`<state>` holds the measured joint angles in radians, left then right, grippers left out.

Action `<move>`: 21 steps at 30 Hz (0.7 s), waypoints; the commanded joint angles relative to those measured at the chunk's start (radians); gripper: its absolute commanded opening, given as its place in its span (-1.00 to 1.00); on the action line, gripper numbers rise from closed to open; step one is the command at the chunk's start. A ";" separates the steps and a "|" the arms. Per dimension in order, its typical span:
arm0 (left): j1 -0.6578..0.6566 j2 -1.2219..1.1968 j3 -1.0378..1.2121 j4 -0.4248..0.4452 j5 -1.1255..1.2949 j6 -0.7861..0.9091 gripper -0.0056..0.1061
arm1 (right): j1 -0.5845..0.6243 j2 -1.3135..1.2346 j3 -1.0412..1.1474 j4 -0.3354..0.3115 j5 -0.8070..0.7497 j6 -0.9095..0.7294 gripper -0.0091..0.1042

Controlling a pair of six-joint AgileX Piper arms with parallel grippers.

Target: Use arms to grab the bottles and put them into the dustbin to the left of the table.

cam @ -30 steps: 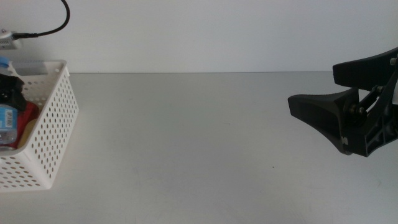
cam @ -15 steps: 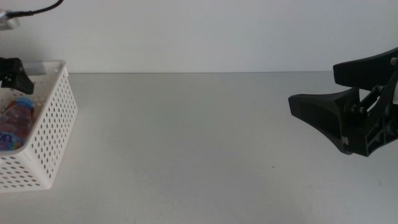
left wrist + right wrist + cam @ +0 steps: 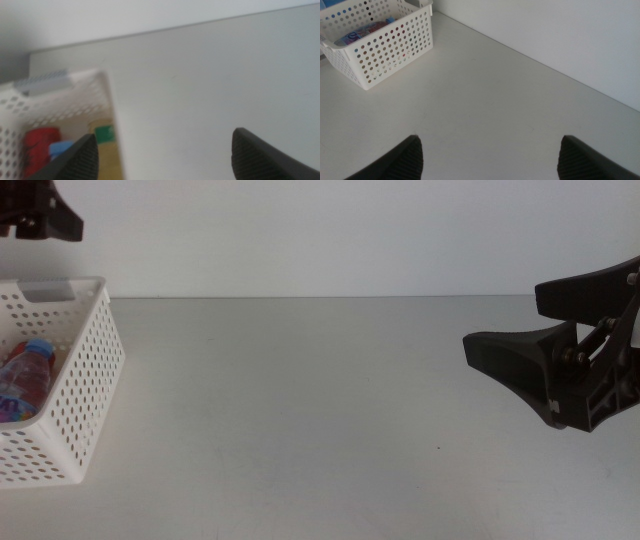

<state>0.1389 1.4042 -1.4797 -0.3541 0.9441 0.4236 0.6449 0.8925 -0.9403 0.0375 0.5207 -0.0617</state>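
The white perforated plastic dustbin (image 3: 62,375) sits at the frame's left edge, holding the clear blue-capped water bottle (image 3: 24,379) — plus a red can (image 3: 40,145) and green-labelled bottle (image 3: 106,135). The black left gripper (image 3: 40,218) hangs upper left above it, jaws apart and empty. The black right gripper (image 3: 560,350) waits at the right edge — also spread wide.

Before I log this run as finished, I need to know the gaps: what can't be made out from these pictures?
- Middle view: the dustbin is cut by the left edge; only the water bottle shows.
- Left wrist view: blurred; the can and tea bottle are partly hidden by the left gripper.
- Right gripper: cut by the right edge.
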 commanded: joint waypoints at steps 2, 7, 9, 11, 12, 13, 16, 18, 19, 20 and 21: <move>-0.092 -0.077 -0.033 -0.012 -0.082 -0.038 0.68 | 0.003 -0.009 -0.039 -0.009 -0.066 -0.012 0.67; -0.210 -0.142 -0.033 0.036 -0.084 -0.045 0.68 | 0.003 -0.009 -0.039 -0.009 -0.066 -0.012 0.67; -0.231 -0.169 -0.033 0.063 -0.090 -0.045 0.68 | 0.003 -0.009 -0.039 -0.009 -0.066 -0.012 0.67; -0.233 -0.191 -0.033 0.080 -0.102 -0.045 0.68 | 0.003 -0.009 -0.039 -0.009 -0.066 -0.012 0.67; -0.233 -0.199 -0.033 0.084 -0.105 -0.045 0.68 | 0.003 -0.009 -0.039 -0.009 -0.066 -0.012 0.67; -0.233 -0.203 -0.033 0.086 -0.109 -0.045 0.68 | 0.003 -0.009 -0.039 -0.009 -0.066 -0.012 0.67; -0.233 -0.208 -0.033 0.087 -0.117 -0.045 0.68 | 0.003 -0.009 -0.039 -0.009 -0.066 -0.012 0.67; -0.233 -0.208 -0.033 0.087 -0.117 -0.045 0.68 | 0.003 -0.009 -0.039 -0.009 -0.066 -0.012 0.67; -0.233 -0.208 -0.033 0.087 -0.117 -0.045 0.68 | 0.003 -0.009 -0.039 -0.009 -0.066 -0.012 0.67; -0.233 -0.204 -0.033 0.088 -0.118 -0.045 0.68 | 0.003 -0.009 -0.039 -0.009 -0.066 -0.012 0.67; -0.233 -0.203 -0.033 0.088 -0.118 -0.045 0.68 | 0.003 -0.009 -0.039 -0.009 -0.066 -0.012 0.67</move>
<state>-0.0903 1.2192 -1.4797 -0.2523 0.8941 0.3889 0.6449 0.8925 -0.9403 0.0375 0.5207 -0.0617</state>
